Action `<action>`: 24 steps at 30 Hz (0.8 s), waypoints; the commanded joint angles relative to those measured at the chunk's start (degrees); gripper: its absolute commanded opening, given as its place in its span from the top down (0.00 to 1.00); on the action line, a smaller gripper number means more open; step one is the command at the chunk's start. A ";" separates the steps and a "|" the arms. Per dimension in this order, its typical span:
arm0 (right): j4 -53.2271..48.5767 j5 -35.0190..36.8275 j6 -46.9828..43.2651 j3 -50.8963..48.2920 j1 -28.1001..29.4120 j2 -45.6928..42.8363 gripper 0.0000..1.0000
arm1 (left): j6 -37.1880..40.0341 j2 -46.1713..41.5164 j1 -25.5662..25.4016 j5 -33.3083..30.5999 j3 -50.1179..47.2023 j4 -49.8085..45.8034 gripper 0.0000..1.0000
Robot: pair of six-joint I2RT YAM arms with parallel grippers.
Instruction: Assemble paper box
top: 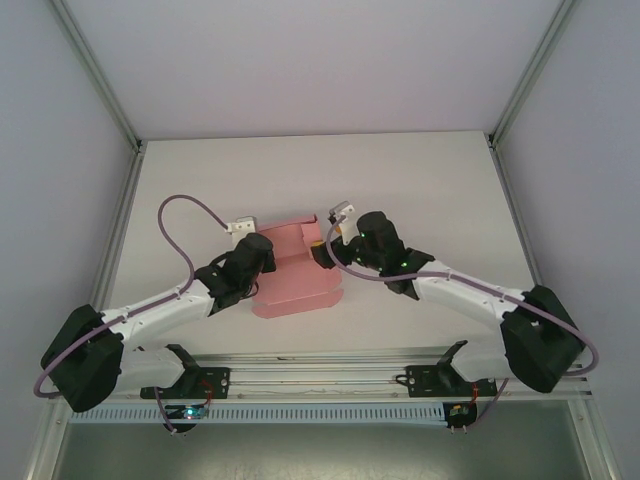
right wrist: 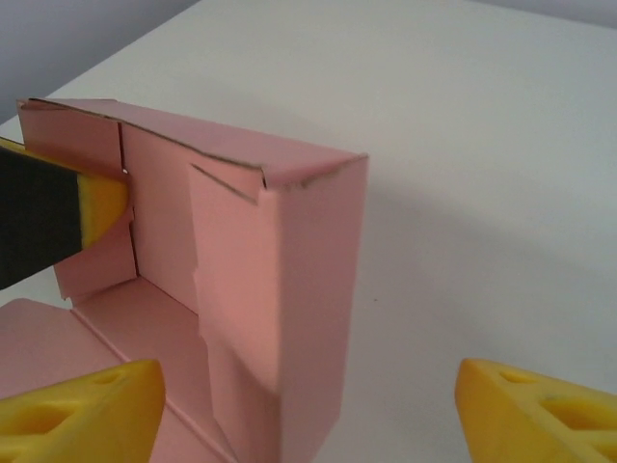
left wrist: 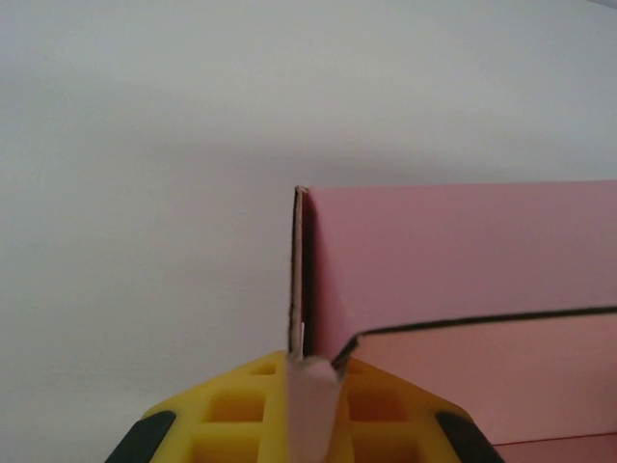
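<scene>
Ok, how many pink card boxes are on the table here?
1. The paper box sits mid-table between the left arm and right arm, partly folded: rear walls up, front panel flat. The arms may hide some of the table.

Table (top: 420,180) bare across the far half and along both outer sides: free passage there. Centre blocked by the paper box (top: 295,285), rear walls upright, left gripper (left wrist: 308,386) pinched on its left wall, right gripper (right wrist: 308,410) spread wide at the right corner. Right of that corner, open tabletop.
</scene>
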 commanded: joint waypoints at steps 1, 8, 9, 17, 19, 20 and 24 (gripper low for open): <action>-0.12 -1.40 -0.43 3.20 0.07 2.54 0.34 | 1.25 0.48 0.58 0.71 1.44 -0.32 1.00; -2.25 2.10 0.03 5.77 -0.26 6.41 0.43 | 1.31 -0.93 0.59 1.21 0.53 0.57 1.00; -2.35 1.89 0.27 5.98 -0.28 6.97 0.43 | 1.23 -1.11 0.58 1.14 0.41 0.74 1.00; -3.74 6.25 0.75 6.88 -0.29 8.21 0.69 | 1.56 -2.32 0.58 1.82 0.14 0.94 1.00; -4.10 7.31 0.67 7.07 -0.28 8.38 0.76 | 1.55 -2.52 0.58 1.91 0.14 0.69 1.00; -4.22 8.79 0.80 7.12 -0.22 8.65 0.80 | 1.52 -2.65 0.61 2.03 0.20 0.66 1.00; -7.39 17.98 -0.85 9.07 0.96 10.56 0.89 | 1.00 -3.04 0.62 2.87 -0.04 0.74 1.00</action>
